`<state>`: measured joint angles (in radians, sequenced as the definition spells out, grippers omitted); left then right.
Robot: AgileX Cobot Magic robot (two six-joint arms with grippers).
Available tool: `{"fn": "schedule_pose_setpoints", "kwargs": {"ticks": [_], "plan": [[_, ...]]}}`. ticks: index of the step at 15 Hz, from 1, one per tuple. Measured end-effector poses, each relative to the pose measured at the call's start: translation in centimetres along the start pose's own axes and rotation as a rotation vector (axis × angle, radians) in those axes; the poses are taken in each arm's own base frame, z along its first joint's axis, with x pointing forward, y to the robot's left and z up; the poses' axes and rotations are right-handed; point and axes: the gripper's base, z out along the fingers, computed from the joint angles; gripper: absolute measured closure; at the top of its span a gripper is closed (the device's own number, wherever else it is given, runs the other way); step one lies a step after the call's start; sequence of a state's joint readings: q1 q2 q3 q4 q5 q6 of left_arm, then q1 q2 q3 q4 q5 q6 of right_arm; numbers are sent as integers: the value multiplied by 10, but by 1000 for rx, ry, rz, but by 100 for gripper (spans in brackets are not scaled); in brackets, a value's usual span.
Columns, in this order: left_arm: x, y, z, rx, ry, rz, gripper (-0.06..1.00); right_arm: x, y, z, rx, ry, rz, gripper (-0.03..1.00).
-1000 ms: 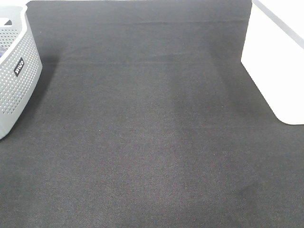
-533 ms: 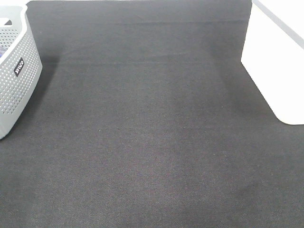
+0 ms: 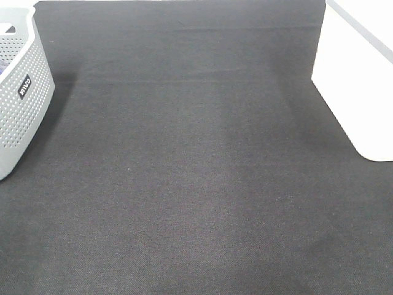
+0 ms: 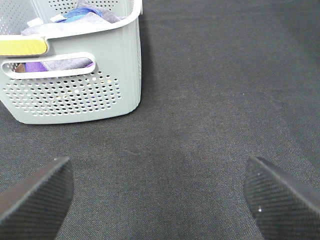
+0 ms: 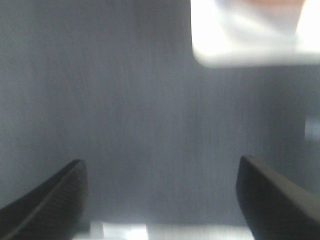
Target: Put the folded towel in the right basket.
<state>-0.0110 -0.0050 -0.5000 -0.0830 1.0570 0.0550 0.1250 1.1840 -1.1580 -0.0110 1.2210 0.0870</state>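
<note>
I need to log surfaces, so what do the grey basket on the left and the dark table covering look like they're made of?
The grey basket looks like moulded plastic with a matte finish: rows of punched holes, a cut-out handle. The table covering looks like dark woven fabric or felt: fine weave, no shine.

Right basket [image 3: 359, 86]: plain white, smooth-walled, standing on the black cloth at the far right edge of the scene, partly cut off by the frame. Right wrist view shows it blurred [image 5: 247, 37]. Its contents cannot be made out.
</note>
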Motion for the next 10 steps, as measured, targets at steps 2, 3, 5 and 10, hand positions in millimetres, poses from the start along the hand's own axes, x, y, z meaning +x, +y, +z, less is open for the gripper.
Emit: {"fn": "schedule_pose_setpoints", "kwargs": {"ticks": [2, 3, 5, 10], "plan": [[0, 0, 0, 0, 0, 0, 7, 62, -5, 3, 3, 18, 0, 20], [0, 0, 0, 0, 0, 0, 7, 86, -7, 2, 2, 1, 0, 20], [0, 0, 0, 0, 0, 0, 7, 123, -10, -1, -2, -51, 2, 20], [0, 0, 0, 0, 0, 0, 7, 195, -16, -15, -32, -356, -10, 20]]}}
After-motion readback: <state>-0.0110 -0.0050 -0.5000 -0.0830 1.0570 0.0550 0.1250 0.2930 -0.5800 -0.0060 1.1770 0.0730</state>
